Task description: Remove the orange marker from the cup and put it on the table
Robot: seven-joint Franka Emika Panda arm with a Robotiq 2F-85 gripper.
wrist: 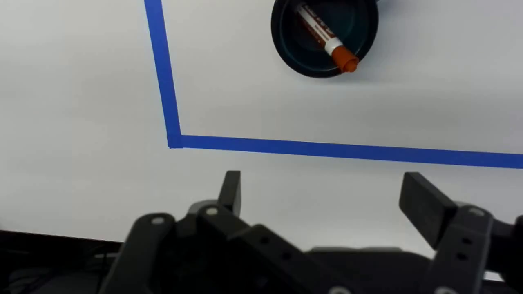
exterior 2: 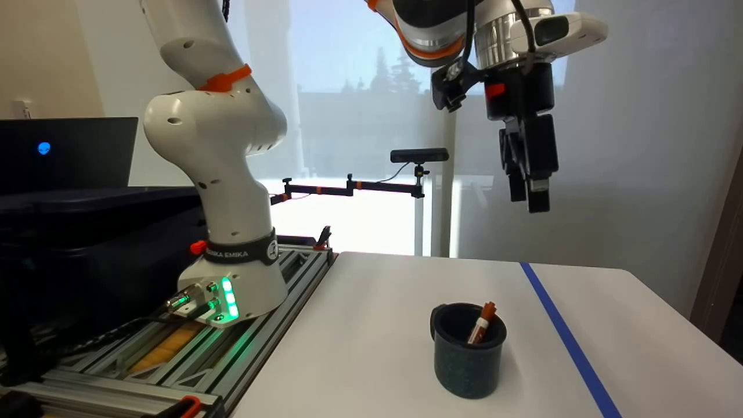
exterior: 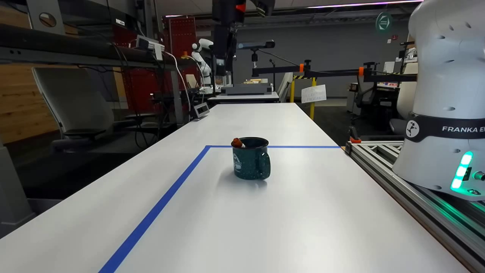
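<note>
The gripper [wrist: 321,185] is hovering, jaws spread; pinching the orange marker [wrist: 325,36] by its cap [wrist: 344,58], clear of the cup [exterior 2: 467,370], is looking safest.

Wd. wall [exterior: 17,102] behind ofc. chair [exterior: 72,100], window [exterior 2: 348,125] bright.

Below my jaws I count one table [exterior: 322,227]. On it, off to one side of my jaws: one cup [exterior 2: 467,366], with one orange marker [wrist: 325,36] in it. Blue tape strips [wrist: 351,150] in wrist view: two, one crossing between my jaws and cup.
</note>
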